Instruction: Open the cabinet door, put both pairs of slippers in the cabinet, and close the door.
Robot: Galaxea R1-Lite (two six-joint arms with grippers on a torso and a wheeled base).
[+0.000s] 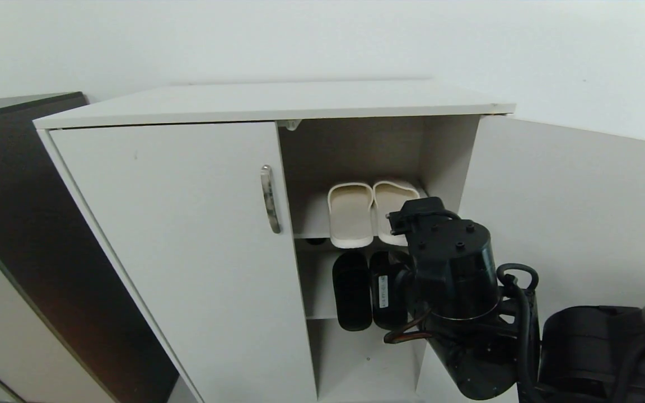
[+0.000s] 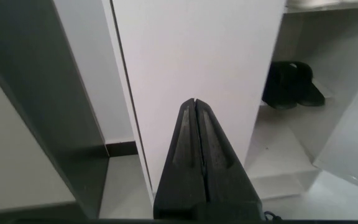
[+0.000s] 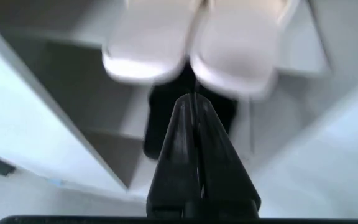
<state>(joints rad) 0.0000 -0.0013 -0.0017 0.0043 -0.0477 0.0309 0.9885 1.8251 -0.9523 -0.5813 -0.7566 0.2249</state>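
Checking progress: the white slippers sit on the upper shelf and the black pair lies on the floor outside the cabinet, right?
No. The black slippers are inside the cabinet, on the shelf below the white slippers, as the head view shows. The white pair is on the upper shelf.

No words or numbers can be read. One black slipper (image 1: 384, 316) in the cabinet has a small white label (image 1: 382, 291) on it, but the print on it is too tiny to make out
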